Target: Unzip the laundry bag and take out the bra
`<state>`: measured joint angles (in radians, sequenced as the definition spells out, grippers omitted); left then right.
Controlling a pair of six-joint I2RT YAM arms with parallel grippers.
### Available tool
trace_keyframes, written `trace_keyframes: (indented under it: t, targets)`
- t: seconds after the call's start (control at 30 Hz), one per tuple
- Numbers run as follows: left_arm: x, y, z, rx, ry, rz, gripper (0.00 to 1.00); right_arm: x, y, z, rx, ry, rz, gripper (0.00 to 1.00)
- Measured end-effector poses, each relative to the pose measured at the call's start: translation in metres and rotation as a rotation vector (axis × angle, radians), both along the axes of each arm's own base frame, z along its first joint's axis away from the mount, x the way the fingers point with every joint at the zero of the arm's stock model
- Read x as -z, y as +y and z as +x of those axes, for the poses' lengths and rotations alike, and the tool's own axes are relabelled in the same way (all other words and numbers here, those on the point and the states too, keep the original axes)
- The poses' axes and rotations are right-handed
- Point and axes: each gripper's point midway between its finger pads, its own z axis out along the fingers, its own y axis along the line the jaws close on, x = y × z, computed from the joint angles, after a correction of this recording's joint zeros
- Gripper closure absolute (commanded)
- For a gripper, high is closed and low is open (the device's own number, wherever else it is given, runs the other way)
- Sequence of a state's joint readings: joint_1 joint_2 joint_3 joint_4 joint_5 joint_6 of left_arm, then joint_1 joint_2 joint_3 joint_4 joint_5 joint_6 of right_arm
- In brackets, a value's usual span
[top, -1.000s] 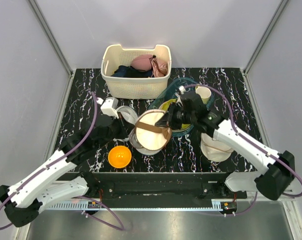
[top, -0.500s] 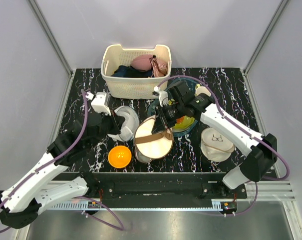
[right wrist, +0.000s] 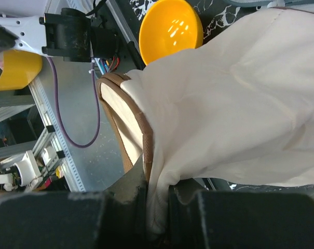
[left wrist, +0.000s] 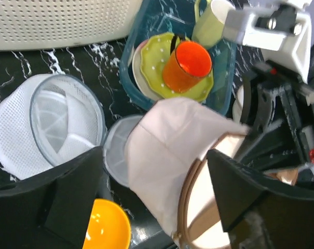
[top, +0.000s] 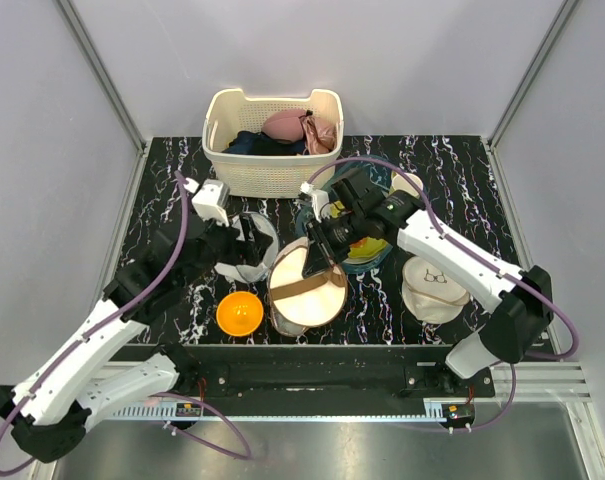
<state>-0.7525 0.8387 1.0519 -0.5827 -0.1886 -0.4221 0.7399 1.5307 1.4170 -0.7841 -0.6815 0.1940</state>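
The laundry bag [top: 307, 288] is a round cream drum with a brown zipper band, held up tilted above the front middle of the table. My right gripper [top: 322, 246] is shut on a fold of its cream fabric [right wrist: 158, 210] at the upper edge, beside the brown band [right wrist: 145, 137]. My left gripper [top: 250, 240] hangs open to the left of the bag. In the left wrist view the bag [left wrist: 169, 150] lies between and beyond its spread fingers [left wrist: 48, 199], not touched. The bra is hidden.
A white mesh dome [top: 244, 252] lies by the left gripper and an orange bowl [top: 239, 313] in front of it. A teal tray [left wrist: 131, 62] holds an orange cup [left wrist: 188, 65] and plates. Behind stands a cream basket [top: 272, 170] of clothes. A white printed round bag [top: 434, 288] sits right.
My left gripper has gone from shut to open and pulled back left of the bag. The right gripper has stayed shut on the bag's edge and shifted slightly left.
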Motion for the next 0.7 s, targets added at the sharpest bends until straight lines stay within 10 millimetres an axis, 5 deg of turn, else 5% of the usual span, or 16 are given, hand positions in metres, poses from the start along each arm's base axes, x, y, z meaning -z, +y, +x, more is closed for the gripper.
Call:
trace_keyframes:
  t: [0.13, 0.33, 0.4, 0.43, 0.47, 0.5, 0.57, 0.7]
  targets:
    - [0.012, -0.001, -0.013, 0.095, 0.048, -0.039, 0.01, 0.000, 0.006, 0.005, -0.033, -0.002, -0.002, 1.00]
    - [0.046, -0.031, -0.037, 0.300, 0.189, -0.056, 0.04, -0.002, 0.013, 0.013, -0.059, -0.029, 0.009, 1.00]
    - [0.064, -0.039, -0.041, 0.341, 0.249, -0.056, 0.38, -0.006, 0.014, 0.013, -0.066, -0.036, 0.015, 1.00]
    - [0.071, -0.042, -0.042, 0.352, 0.273, -0.054, 0.59, -0.007, 0.014, 0.012, -0.071, -0.037, 0.019, 0.94]
    - [0.075, -0.043, -0.043, 0.354, 0.293, -0.058, 0.82, -0.006, 0.013, 0.012, -0.073, -0.036, 0.016, 0.75]
    - [0.079, -0.045, -0.043, 0.356, 0.310, -0.056, 1.00, -0.005, 0.012, 0.010, -0.074, -0.030, 0.008, 0.44]
    - [0.083, -0.048, -0.043, 0.362, 0.337, -0.063, 1.00, -0.003, 0.009, 0.012, -0.054, -0.027, -0.013, 0.05]
    - [0.086, -0.045, -0.036, 0.321, 0.339, -0.057, 1.00, 0.000, -0.001, 0.025, 0.058, -0.060, -0.084, 0.00]
